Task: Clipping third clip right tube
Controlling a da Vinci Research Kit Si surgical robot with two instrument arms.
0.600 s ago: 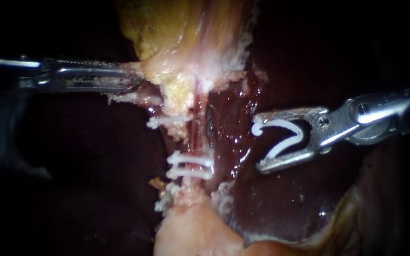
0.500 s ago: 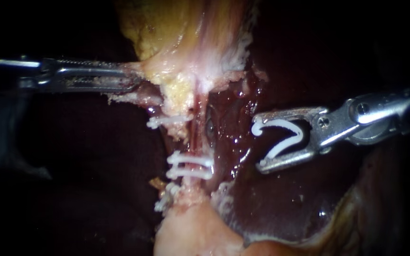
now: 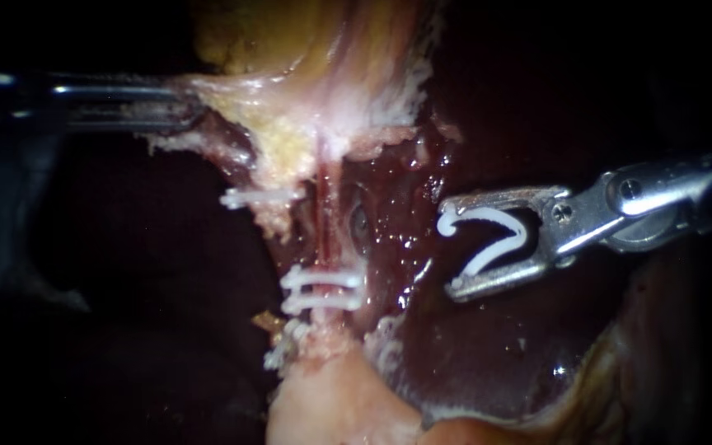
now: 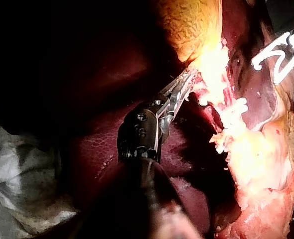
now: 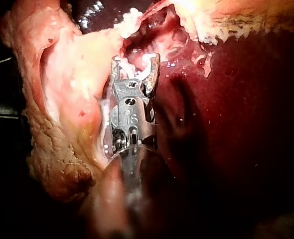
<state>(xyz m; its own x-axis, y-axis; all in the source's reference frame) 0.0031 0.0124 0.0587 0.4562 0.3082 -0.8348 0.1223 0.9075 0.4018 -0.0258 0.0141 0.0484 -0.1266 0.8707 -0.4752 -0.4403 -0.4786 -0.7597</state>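
Note:
In the endoscope view my left instrument (image 3: 181, 105) reaches in from the left, its jaws shut on pale tissue (image 3: 232, 91) under the yellow gallbladder (image 3: 290, 33). A red tube (image 3: 324, 231) runs down the middle with two white clips (image 3: 323, 288) across it. Another clip (image 3: 259, 198) sits on the pale strand to its left. My right instrument (image 3: 448, 245) stands apart to the right of the tube, over the liver, and its wide jaws carry an open white clip (image 3: 492, 215). The right wrist view shows that clip (image 5: 137, 74) between the jaws.
Dark red liver (image 3: 488, 346) fills the lower right. A pale lump of tissue (image 3: 331, 412) lies below the clips, with a further white clip (image 3: 283, 350) at its upper left edge. In the left wrist view, my left instrument (image 4: 187, 82) grips beside bright fatty tissue (image 4: 212, 64).
My left instrument has drawn the pale tissue to the left and slightly up; the upper clip and strand shifted left with it. The right instrument and its clip have not moved.

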